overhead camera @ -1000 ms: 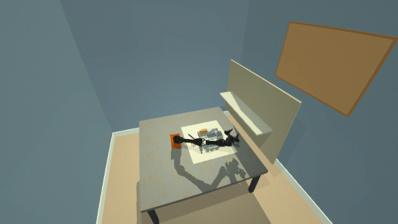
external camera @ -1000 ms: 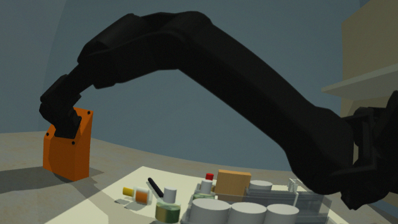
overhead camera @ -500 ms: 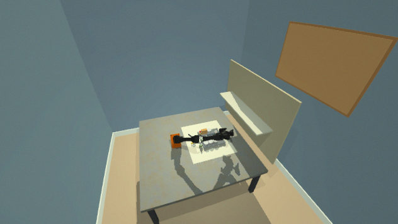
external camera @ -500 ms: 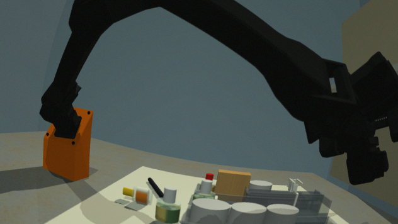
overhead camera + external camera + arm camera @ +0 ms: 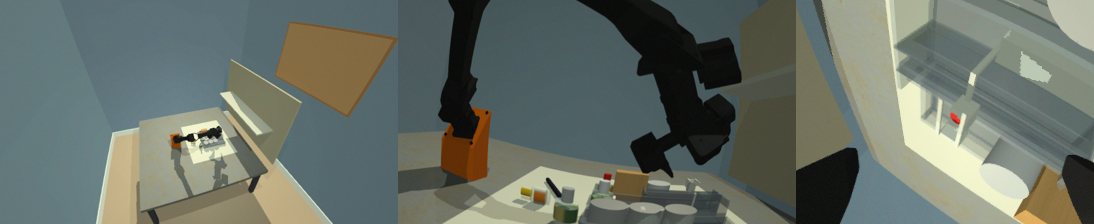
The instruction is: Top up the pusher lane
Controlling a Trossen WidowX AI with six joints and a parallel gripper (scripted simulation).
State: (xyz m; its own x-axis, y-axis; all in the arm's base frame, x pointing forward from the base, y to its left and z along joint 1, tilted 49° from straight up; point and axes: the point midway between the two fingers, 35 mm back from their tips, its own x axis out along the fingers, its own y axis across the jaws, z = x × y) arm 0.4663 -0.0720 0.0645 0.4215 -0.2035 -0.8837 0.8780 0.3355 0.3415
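Observation:
A jar with a green band and pale cap (image 5: 565, 211) (image 5: 201, 146) stands loose on the pale mat, outside the rack. A similar green-banded, pale-capped jar (image 5: 603, 189) stands at the near end of a lane in the grey see-through rack (image 5: 708, 204), partly hidden by the rack's wall and a white cylinder. My gripper (image 5: 964, 163) (image 5: 686, 170) is wide open and empty, above the far end of the rack, well away from both jars. The wrist view shows a small grey block with a red spot (image 5: 955, 118) and thin white posts; whether it belongs to the pusher I cannot tell.
A jar with an orange band (image 5: 540, 196) lies on its side beside a black rod (image 5: 553, 187). A red cap (image 5: 607, 177), a wooden block (image 5: 631, 184) (image 5: 1040, 199) and a white cylinder (image 5: 1003, 181) stand behind. Several white cylinders fill the rack's near side.

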